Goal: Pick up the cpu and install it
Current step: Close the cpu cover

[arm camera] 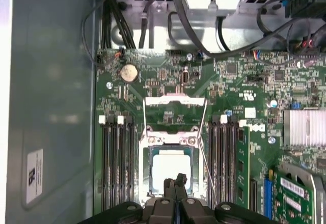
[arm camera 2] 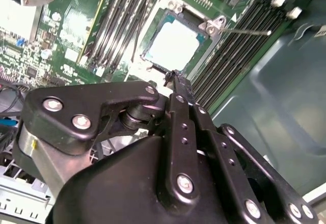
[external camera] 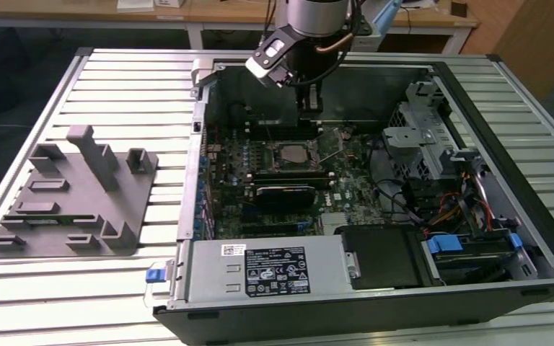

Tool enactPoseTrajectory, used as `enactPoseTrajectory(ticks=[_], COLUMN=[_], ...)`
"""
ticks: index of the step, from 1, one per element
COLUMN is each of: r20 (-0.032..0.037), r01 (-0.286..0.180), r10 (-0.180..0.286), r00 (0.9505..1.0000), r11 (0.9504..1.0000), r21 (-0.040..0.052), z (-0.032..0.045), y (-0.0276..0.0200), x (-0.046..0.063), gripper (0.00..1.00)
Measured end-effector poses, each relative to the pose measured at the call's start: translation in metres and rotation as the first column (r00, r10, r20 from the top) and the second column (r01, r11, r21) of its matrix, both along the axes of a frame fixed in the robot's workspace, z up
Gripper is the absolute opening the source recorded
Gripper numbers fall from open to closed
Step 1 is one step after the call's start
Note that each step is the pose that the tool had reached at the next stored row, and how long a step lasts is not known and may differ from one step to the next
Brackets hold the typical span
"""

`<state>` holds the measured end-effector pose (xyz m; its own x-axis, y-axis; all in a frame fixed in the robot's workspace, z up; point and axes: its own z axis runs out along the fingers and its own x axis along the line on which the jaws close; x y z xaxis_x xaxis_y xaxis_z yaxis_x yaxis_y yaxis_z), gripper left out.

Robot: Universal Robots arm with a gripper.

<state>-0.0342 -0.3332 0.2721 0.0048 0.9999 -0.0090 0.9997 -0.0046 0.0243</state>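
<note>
The cpu [arm camera: 171, 170], a shiny silver-white square, lies flat in the motherboard socket [arm camera: 147, 163]. It also shows in the second wrist view as the cpu [arm camera 2: 175, 43] and in the exterior view as the cpu [external camera: 291, 153]. My gripper [arm camera: 175, 183] hangs just above the cpu's edge, fingers pressed together with nothing between them. In the second wrist view the gripper [arm camera 2: 174, 76] ends short of the socket frame. In the exterior view the gripper [external camera: 308, 108] sits inside the open computer case [external camera: 508, 187], slightly behind the socket.
The socket's load plate [arm camera: 175, 104] stands flipped open, with a thin lever [arm camera: 204, 168] beside it. Memory slots [arm camera: 114, 158] flank the socket on both sides. A grey fixture [external camera: 75, 194] sits on the slatted table at the exterior view's left. A power supply [external camera: 267, 270] and a drive cage [external camera: 431, 144] crowd the case.
</note>
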Motion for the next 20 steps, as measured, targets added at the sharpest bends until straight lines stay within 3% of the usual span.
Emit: enactPoseTrajectory(ticks=[20], r20=[0.0], r01=[0.003], r10=[-0.003], r00=[1.0], r11=[1.0], r21=[0.0], z=[0.0], y=[0.0013], x=[0.048], gripper=[0.11])
